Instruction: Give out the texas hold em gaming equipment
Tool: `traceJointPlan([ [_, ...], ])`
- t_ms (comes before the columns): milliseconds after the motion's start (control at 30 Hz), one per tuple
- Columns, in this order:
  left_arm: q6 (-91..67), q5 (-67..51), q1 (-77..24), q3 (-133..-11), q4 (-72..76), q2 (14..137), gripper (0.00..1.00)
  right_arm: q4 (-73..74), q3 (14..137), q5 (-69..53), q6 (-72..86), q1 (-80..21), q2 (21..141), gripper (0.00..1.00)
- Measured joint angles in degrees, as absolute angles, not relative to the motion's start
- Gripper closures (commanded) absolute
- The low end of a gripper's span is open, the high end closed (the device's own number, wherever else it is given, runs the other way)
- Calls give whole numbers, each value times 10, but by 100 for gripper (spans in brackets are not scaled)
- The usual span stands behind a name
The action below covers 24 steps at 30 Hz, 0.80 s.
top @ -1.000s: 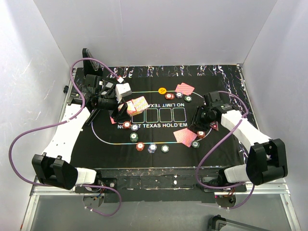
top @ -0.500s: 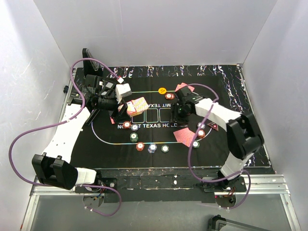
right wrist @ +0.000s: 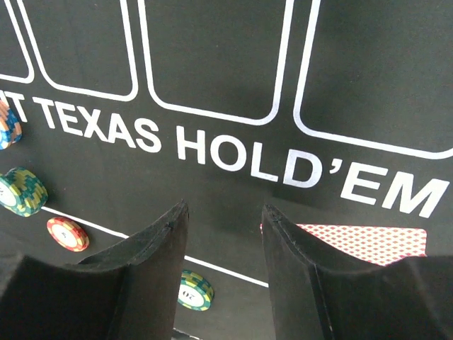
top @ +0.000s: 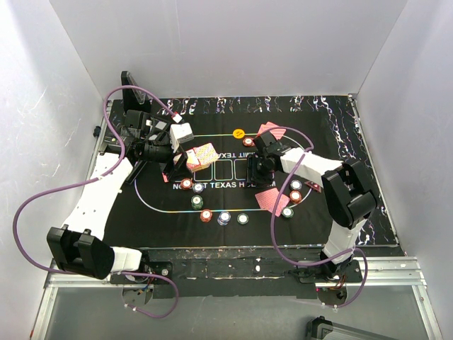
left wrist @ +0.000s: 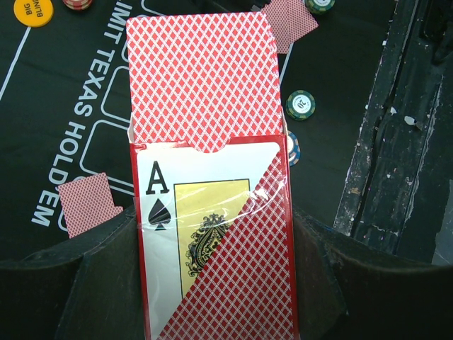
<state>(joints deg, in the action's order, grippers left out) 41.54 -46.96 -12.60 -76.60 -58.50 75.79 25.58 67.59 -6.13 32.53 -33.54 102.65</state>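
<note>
My left gripper point(top: 185, 160) is shut on a red-backed card box point(left wrist: 212, 212) with its flap open and an ace of spades on its face, held above the mat's left side. My right gripper point(top: 256, 170) is open and empty, low over the "TEXAS HOLD'EM" lettering, its fingertips point(right wrist: 173, 216) apart. A red-backed card point(right wrist: 368, 241) lies just right of it. More cards point(top: 269, 129) lie at the back. Poker chips lie at the front left point(top: 197, 202), front middle point(top: 224, 217) and right point(top: 295, 191). A yellow disc point(top: 239, 132) lies at the back. I cannot make out the triangle marker.
The black printed mat point(top: 325, 120) covers the table. A white block is part of the left arm's wrist. White walls close in the left, back and right. Purple cables loop beside both arms. The right arm's forearm lies across the mat's right half.
My right arm has swung left from the mat's right side to its middle, over the lettering. The left gripper and the card box have not moved.
</note>
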Motion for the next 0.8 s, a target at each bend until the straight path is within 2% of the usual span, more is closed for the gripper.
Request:
traceJointPlan([
  [267, 415, -469, -126, -766, -588, 758, 100, 222, 660, -62, 328, -335, 1046, 48],
  [800, 418, -469, -126, -766, -591, 758, 100, 189, 572, -34, 345, -334, 977, 49],
])
